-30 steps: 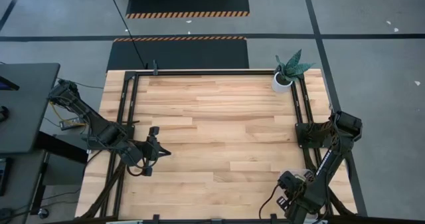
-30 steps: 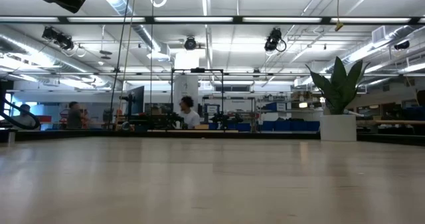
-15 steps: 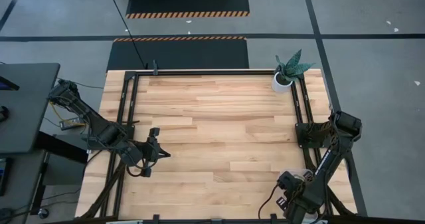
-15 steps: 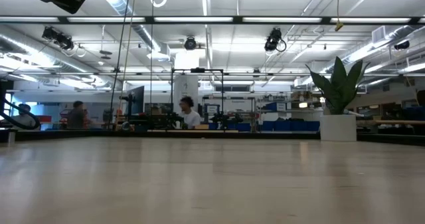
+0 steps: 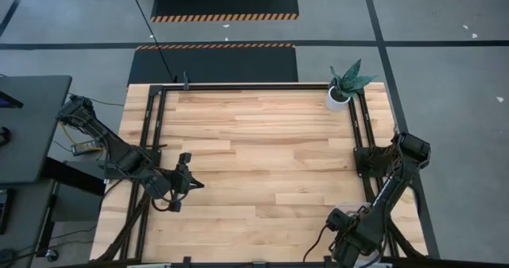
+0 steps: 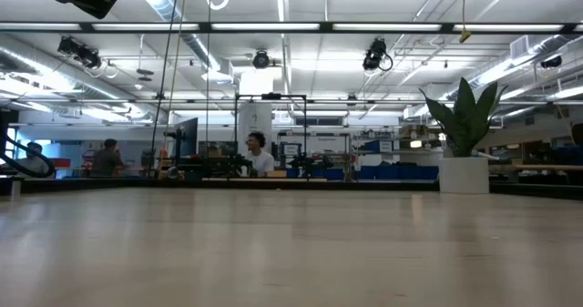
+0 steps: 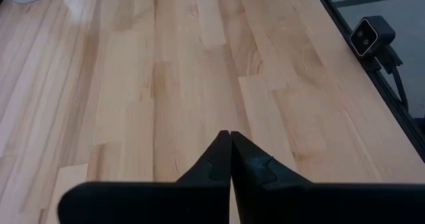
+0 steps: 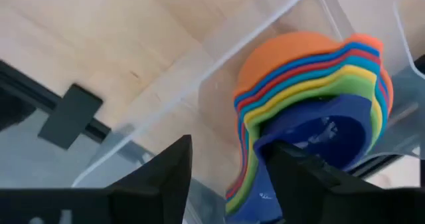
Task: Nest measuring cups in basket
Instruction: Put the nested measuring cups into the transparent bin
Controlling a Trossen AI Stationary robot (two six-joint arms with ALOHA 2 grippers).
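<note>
Check the right wrist view first: only it shows the measuring cups (image 8: 312,98), nested as one stack inside the clear basket (image 8: 219,58), orange outermost, dark blue innermost, handles fanned to one side together. The right gripper (image 8: 229,161) has its fingers apart, beside the stack and clamped on nothing. In the high view the right gripper (image 5: 350,240) sits at the tabletop's (image 5: 262,141) near right corner; it has shifted slightly since the earlier frame. The left gripper (image 7: 230,141) rests with fingers together over bare wood. The plant pot (image 5: 338,99) stands at the far right corner.
</note>
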